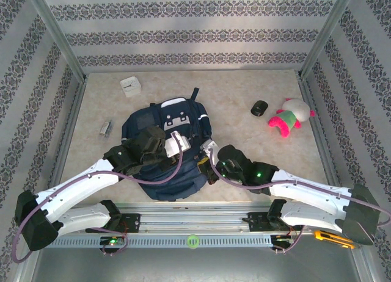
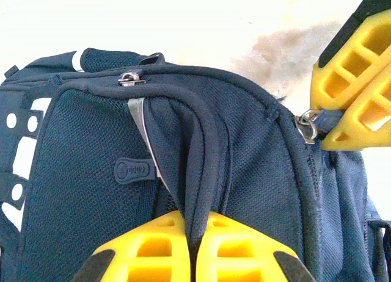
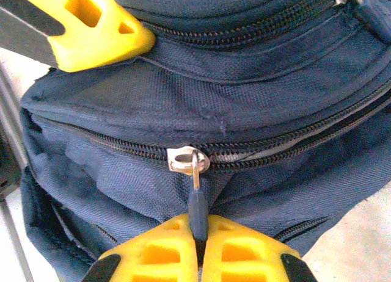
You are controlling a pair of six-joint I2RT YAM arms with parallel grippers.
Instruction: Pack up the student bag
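Fingers [image 3: 159, 248] of the right gripper [image 3: 197, 233] were pressed together on the dark pull tab [image 3: 197, 206] hanging from the metal slider [image 3: 188, 160] of a partly open zip. The left gripper [image 2: 194, 233] was likewise closed, pinching a raised fold in the front of the student bag [image 1: 160, 185]. The bag lay flat between the two arms, near the front of the table [image 1: 244, 86], with its patch end pointing away from the bases. In my judgement the hold on the tab was slight. The pads gripped only its lower end, so a sideways pull could strip it out of the fingers. Loose cloth lay close along the zip teeth and could catch in the slider. If it did, the pull would pass to the bag instead. The left hold was on soft fabric only, and should that fold slip free the whole bag could slide on the smooth surface. The table was pale, marbled and looked slick. Farther out and well apart from the bag lay a small grey item [image 1: 105, 129], a white cube [image 1: 130, 86], a small black object [image 1: 259, 108] and a pink, white and green plush toy [image 1: 290, 118]. Patterned wall panels [image 1: 183, 35] in a metal frame [image 1: 58, 35] enclosed the space on three sides.
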